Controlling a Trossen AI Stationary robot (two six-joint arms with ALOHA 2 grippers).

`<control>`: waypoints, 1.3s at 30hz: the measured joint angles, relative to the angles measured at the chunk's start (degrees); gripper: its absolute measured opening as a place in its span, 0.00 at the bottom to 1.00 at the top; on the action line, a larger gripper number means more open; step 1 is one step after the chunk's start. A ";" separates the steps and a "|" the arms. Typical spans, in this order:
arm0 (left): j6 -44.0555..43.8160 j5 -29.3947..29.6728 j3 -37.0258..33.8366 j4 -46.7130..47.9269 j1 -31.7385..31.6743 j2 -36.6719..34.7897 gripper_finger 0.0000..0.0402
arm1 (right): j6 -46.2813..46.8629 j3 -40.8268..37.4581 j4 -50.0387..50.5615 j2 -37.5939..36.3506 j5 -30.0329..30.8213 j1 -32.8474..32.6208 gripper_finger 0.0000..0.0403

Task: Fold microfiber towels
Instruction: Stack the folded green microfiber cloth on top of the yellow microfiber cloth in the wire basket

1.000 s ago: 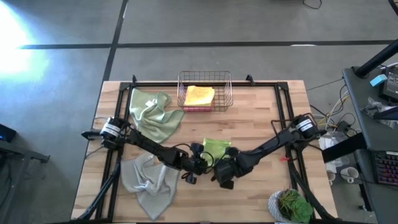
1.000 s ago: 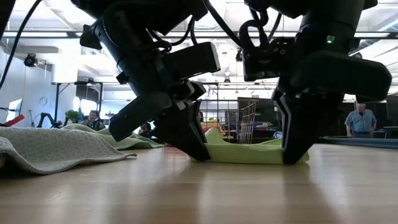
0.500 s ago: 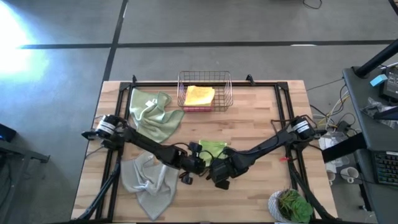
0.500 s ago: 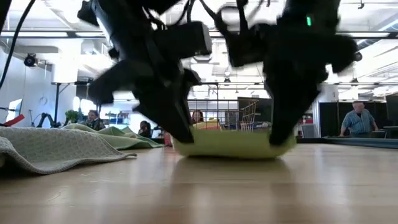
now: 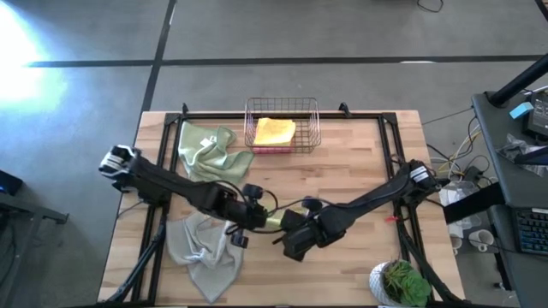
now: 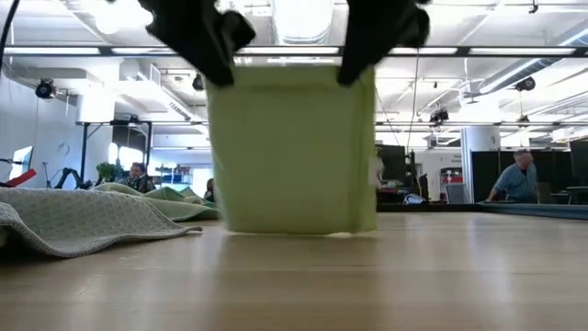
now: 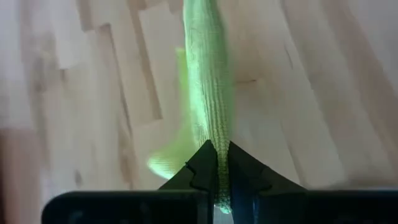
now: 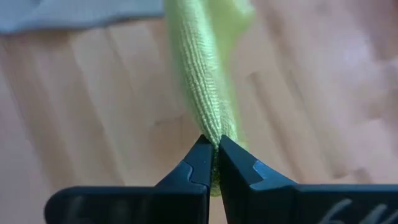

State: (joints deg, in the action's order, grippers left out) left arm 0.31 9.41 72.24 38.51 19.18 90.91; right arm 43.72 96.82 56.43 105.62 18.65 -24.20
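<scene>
Low view: lime green towel (image 6: 292,152) hangs as a flat sheet, pinched at both top corners, bottom edge at or just above the table (image 6: 367,285); can't tell if it touches. Left gripper (image 7: 217,163) is closed tight on one top corner, cloth squeezed btwn its fingers. Right gripper (image 8: 211,152) is clamped the same way on the other corner. In the high view both grippers sit near table centre, just beside each other, w/ only a thin strip of lime green showing btwn them (image 5: 272,222).

Other towels: grey-beige towel (image 5: 204,252) lies crumpled at the front-left of the table, partly under the left arm. Pale sage green towel (image 5: 210,158) is rumpled at back-left, just beside the wire basket (image 5: 281,107). Yellow towel (image 5: 275,131) sits folded inside the basket, on top of a pink towel (image 5: 272,149) whose edge peeks out below it.

Potted plant (image 5: 400,282) at the front-right corner, well apart from the grippers. Low view also shows a person (image 6: 513,179) in the room behind, to the right.
</scene>
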 joint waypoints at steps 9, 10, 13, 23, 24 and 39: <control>0.48 2.45 -0.14 2.17 -0.99 -8.71 0.02 | -1.49 9.25 7.05 -0.09 7.95 2.83 0.02; 0.61 3.50 0.07 2.11 -1.26 -9.37 0.02 | -2.32 10.16 6.92 -0.09 8.45 3.48 0.02; 2.41 6.14 0.23 2.04 -1.88 -11.35 0.02 | -4.82 12.82 7.04 -0.11 10.41 5.44 0.02; 13.86 20.63 1.35 -0.09 -6.92 -14.22 0.02 | -15.12 21.76 8.20 -0.17 13.12 14.61 0.02; 15.36 21.59 1.59 -0.44 -7.72 -14.24 0.02 | -16.13 22.62 8.20 -0.17 13.14 15.57 0.02; 33.10 22.40 2.32 -19.15 -29.34 -12.06 0.02 | -35.94 27.40 7.55 0.02 12.82 33.20 0.02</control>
State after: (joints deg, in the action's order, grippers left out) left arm 33.41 31.81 74.56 19.36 -10.16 78.85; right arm 7.78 124.22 63.99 105.64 31.46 9.01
